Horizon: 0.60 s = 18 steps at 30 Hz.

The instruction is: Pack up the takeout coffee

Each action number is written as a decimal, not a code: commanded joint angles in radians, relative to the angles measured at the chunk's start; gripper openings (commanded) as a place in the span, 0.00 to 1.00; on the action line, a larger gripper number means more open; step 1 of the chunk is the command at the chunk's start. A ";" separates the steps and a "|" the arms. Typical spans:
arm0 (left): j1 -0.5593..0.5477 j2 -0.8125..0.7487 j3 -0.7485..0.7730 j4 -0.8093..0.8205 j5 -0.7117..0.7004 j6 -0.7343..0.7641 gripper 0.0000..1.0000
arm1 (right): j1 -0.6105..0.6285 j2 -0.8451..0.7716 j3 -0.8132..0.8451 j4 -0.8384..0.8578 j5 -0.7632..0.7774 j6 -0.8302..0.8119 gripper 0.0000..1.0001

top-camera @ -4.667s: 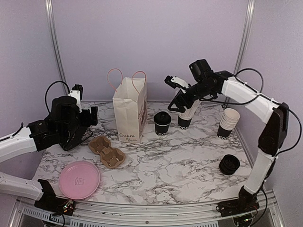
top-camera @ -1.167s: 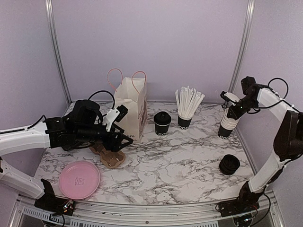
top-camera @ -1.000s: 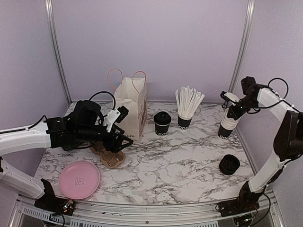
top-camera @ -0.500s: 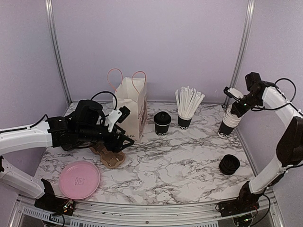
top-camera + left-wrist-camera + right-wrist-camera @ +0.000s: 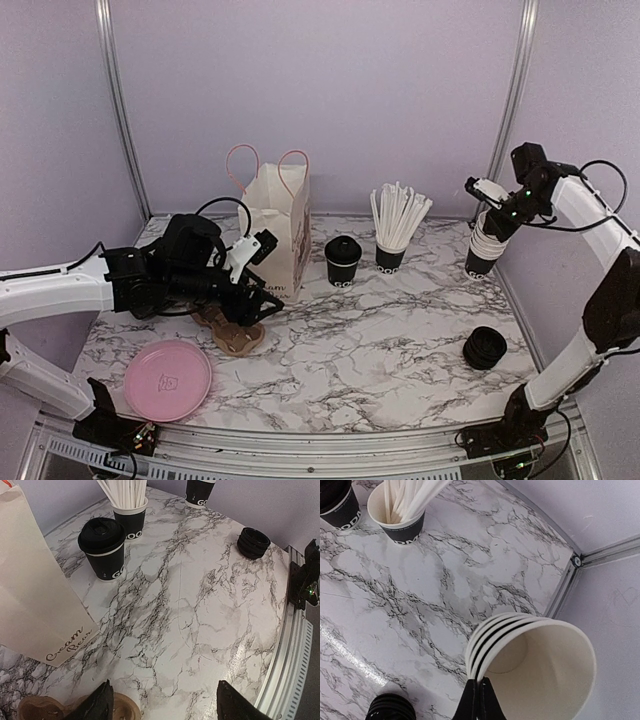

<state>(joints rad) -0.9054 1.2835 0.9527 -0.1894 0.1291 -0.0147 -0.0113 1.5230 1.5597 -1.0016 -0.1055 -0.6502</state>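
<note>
Here's the picture: the takeout coffee (image 5: 343,262) stands upright on the marble table (image 5: 390,335), lid on, just right of the paper bag (image 5: 275,235) and left of the cup of straws (image 5: 392,255). Nothing is touching it.

The left gripper (image 5: 165,702) hovers well above the cardboard cup carrier (image 5: 232,330), jaws spread wide and empty, looking across the table at the coffee. Over on the far right, the right gripper (image 5: 478,686) is clenched tight at the rim of the nested stack of cups (image 5: 535,675), seemingly pinching the top cup's wall. That's not the cup this job wants!

So the reach for the coffee looks like the left arm's step, and the packing itself is not yet begun. To do it well: swing clear of the bag's corner, come in level, and close around the cup's body below the lid, not on the lid itself, which could pop off. Squeeze gently, as paper walls buckle. Keep it upright all the way, then seat it squarely in a carrier well.
</note>
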 commanded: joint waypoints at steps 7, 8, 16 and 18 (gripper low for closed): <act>-0.010 0.006 0.041 -0.033 -0.006 0.010 0.71 | -0.023 -0.016 0.073 -0.065 -0.138 0.015 0.00; -0.010 0.006 0.041 -0.033 -0.006 0.010 0.71 | 0.017 -0.009 0.056 -0.021 0.041 0.038 0.00; -0.021 0.011 0.044 -0.041 -0.014 0.010 0.71 | 0.023 -0.010 0.031 0.026 0.013 0.022 0.00; -0.023 0.010 0.043 -0.043 -0.017 0.010 0.71 | 0.035 -0.026 0.016 0.064 0.072 0.010 0.00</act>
<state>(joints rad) -0.9222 1.2884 0.9699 -0.2111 0.1223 -0.0143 0.0166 1.5059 1.5402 -0.9920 -0.0792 -0.6540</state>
